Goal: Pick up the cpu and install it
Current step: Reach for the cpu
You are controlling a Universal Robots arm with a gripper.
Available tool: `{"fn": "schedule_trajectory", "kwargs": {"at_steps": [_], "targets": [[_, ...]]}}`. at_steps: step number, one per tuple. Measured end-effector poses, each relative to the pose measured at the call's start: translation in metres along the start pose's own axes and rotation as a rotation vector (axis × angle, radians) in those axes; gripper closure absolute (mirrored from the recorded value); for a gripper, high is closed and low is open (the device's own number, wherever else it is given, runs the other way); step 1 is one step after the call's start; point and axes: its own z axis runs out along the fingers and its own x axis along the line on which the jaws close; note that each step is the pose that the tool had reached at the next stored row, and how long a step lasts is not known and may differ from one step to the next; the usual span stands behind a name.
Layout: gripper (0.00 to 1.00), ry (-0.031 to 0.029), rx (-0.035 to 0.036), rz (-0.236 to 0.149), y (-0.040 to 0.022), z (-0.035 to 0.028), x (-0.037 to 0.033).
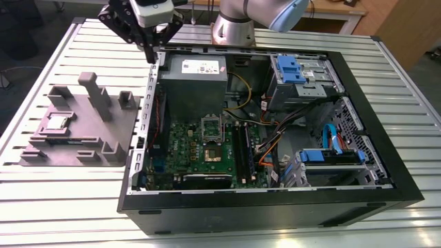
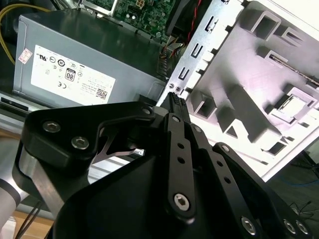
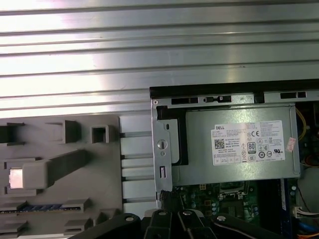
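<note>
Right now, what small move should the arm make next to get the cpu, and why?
Probably shift the gripper toward the exterior view's left, over the grey fixture. The cpu lies there untouched, while the gripper hangs empty by the computer case's corner.

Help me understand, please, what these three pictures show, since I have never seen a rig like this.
It is one robot arm with a two-fingered gripper over an open computer case on a slatted metal table. The exterior view comes from a camera off the arm; both wrist views come from cameras riding on the arm. At the exterior view's left of the case lies a grey holder with the cpu, a small silvery square, resting in it. The gripper hangs by the case's corner near the power supply, shut and holding nothing.
</note>
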Motion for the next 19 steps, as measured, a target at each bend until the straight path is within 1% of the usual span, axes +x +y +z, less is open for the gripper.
{"fn": "schedule_trajectory", "kwargs": {"at_steps": [2,19], "targets": [[0.9,0.0,-0.0001,0.0,-0.0001,0.0,0.0015],[0.9,0.0,0.0,0.0,-0.0003,-0.0001,0.0043]]}}
